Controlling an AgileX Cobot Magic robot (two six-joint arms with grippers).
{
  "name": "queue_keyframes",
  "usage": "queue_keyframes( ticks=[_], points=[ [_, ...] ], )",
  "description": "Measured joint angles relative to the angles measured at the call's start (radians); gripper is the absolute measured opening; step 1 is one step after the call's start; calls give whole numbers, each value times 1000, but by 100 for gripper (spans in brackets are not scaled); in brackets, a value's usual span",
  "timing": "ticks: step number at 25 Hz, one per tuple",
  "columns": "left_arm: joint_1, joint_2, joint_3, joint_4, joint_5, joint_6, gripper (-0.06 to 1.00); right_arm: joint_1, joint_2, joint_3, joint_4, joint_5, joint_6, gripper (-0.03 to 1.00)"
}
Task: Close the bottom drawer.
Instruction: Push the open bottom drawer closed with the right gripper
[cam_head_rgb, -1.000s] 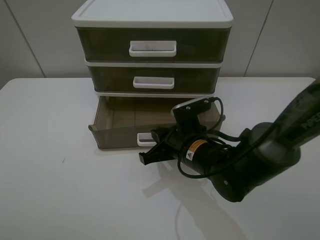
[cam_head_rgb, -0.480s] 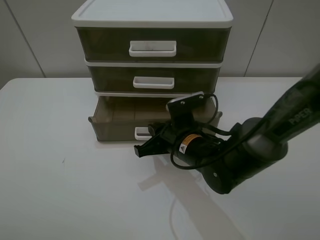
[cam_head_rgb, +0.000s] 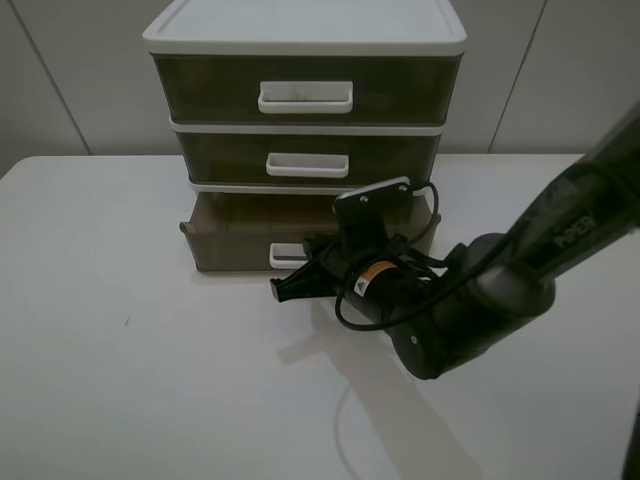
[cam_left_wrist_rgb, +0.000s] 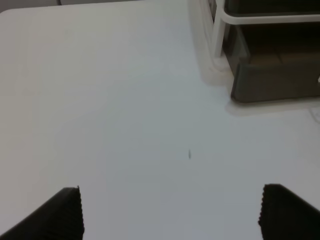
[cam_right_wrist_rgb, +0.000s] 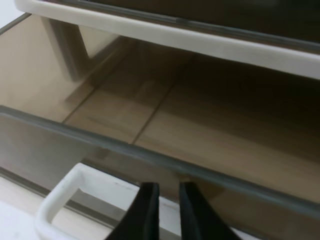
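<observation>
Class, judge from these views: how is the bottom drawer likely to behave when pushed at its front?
The bottom drawer looks empty and thin-walled, so probably light and easy to slide. Pushed near its central handle, where the right gripper sits, it should run in straight. The whole unit might skid on the smooth table.

Looks like a robot test bench to me, lab-like. There's a plain white tabletop out in front, and pale wall panels with dark seams behind. A plastic three-drawer unit stands at the back edge, and my black, cabled arm reaches across.
</observation>
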Motion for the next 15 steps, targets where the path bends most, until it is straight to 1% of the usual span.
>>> queue_keyframes(
  ticks=[7, 15],
  points=[
    [0, 0, 0, 0, 0, 0, 72, 0, 19, -48, 50, 11, -12, 2],
    [0, 0, 0, 0, 0, 0, 72, 0, 52, -96, 114, -1, -12, 2]
  ],
)
